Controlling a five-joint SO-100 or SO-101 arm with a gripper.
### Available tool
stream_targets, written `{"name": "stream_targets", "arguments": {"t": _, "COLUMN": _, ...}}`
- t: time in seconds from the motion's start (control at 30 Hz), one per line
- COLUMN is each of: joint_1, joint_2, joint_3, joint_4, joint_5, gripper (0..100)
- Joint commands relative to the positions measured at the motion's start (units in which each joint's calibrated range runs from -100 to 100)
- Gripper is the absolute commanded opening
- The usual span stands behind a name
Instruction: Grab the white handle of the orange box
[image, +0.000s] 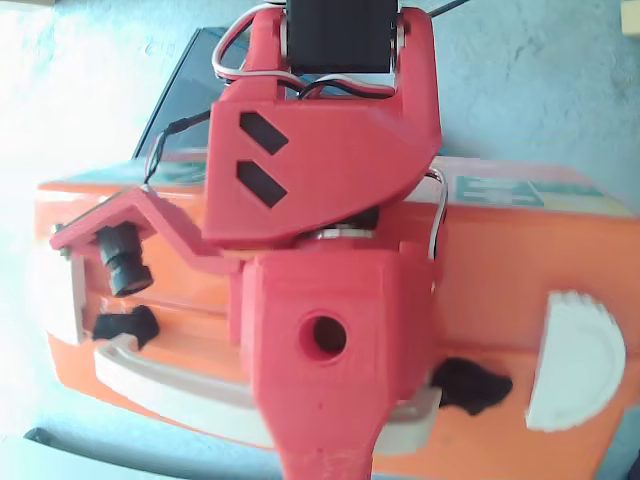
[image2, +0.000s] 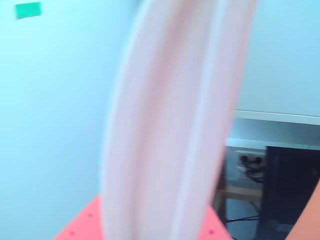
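Note:
The orange box (image: 500, 280) lies on its side across the overhead view, its green-and-white label (image: 500, 190) on the far face. The white handle (image: 150, 375) runs along the near edge between two black pivots (image: 128, 325) (image: 470, 385). My red gripper (image: 320, 440) sits over the handle's middle and hides it, and its fingertips are hidden under its own body. In the wrist view the handle (image2: 170, 125) is a blurred white bar very close to the lens, crossing a red jaw at the bottom edge. The gripper appears shut on it.
A rounded white latch (image: 575, 360) sits at the box's right, and another (image: 72, 300) shows partly at the left. A flat dark box (image: 185, 90) lies behind the orange box. The wrist view shows a pale wall (image2: 50, 125) and a desk with cables (image2: 250, 165).

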Motion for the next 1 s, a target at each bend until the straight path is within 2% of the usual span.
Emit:
{"name": "stream_targets", "arguments": {"t": 0.0, "joint_1": 0.36, "joint_2": 3.77, "joint_3": 35.59, "joint_4": 5.24, "joint_5": -1.04, "gripper": 2}}
{"name": "stream_targets", "arguments": {"t": 0.17, "joint_1": -0.34, "joint_2": 3.77, "joint_3": 35.59, "joint_4": 5.67, "joint_5": -2.35, "gripper": 2}}
{"name": "stream_targets", "arguments": {"t": 0.97, "joint_1": -0.57, "joint_2": 2.93, "joint_3": 35.59, "joint_4": 5.67, "joint_5": -2.03, "gripper": 2}}
